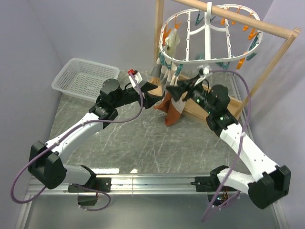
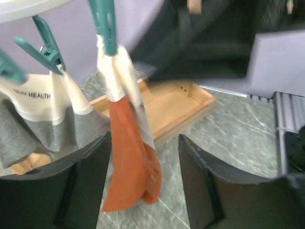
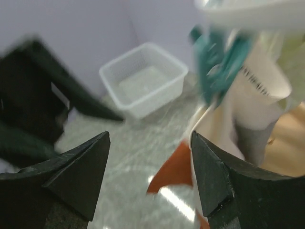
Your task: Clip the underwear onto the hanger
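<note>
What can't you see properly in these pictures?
- Top view: the right tool hides part of the underwear.
- Left wrist view: the top edge cuts off the hanger; only a sliver shows.
- Right wrist view: blur smears the teal clips, so their bite is unclear.

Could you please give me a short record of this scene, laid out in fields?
underwear: hanging by its cream waistband from a teal clothespin
hanger: hung on the wooden frame
left gripper: open, facing the underwear, not gripping it
right gripper: open, empty
basket: white, far left
</note>
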`<state>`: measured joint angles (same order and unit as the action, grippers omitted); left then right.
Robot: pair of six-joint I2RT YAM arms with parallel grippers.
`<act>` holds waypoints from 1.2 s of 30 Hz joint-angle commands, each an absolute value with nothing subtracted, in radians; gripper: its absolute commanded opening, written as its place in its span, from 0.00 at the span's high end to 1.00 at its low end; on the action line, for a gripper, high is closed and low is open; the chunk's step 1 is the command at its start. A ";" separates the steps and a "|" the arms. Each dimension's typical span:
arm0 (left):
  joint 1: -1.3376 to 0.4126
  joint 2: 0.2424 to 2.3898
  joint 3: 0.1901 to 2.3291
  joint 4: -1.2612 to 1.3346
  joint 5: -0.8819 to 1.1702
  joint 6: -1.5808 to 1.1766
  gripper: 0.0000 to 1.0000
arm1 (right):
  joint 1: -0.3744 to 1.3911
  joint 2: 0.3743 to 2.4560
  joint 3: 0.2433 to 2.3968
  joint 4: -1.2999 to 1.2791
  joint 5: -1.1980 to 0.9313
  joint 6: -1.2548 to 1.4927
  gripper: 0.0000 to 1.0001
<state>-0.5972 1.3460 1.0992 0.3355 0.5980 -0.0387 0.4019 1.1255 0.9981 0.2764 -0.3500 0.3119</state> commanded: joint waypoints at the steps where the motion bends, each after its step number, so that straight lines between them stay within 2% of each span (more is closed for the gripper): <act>1: -0.612 1.273 1.088 0.259 0.637 -0.012 0.35 | 0.443 1.019 0.899 0.138 -0.420 0.211 0.24; 9: -0.689 1.206 1.060 0.202 0.598 0.101 0.34 | 0.445 0.749 0.739 0.022 -0.374 0.083 0.25; 16: -0.703 1.252 1.081 0.284 0.568 0.028 0.34 | 0.443 0.678 0.696 0.008 -0.328 0.066 0.26; 24: -0.715 1.299 1.103 0.373 0.517 -0.054 0.39 | 0.414 0.534 0.649 -0.069 -0.186 0.120 0.29; 28: -0.741 1.334 1.117 0.429 0.496 -0.063 0.42 | 0.342 0.517 0.689 -0.121 -0.202 0.135 0.30; 30: -0.773 1.350 1.129 0.452 0.456 -0.048 0.44 | 0.243 0.541 0.710 -0.143 -0.221 0.144 0.30; 34: -0.822 1.422 1.184 0.485 0.402 -0.038 0.47 | -0.030 0.603 0.758 -0.123 -0.473 0.192 0.33; 36: -0.836 1.451 1.210 0.509 0.393 -0.064 0.49 | -0.119 0.626 0.768 -0.080 -0.509 0.193 0.34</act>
<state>-0.8158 1.4204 1.1400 0.4168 0.4397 -0.0399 -0.0303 0.5972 0.7158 -0.1253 -0.3733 0.1608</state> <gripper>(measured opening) 0.523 0.666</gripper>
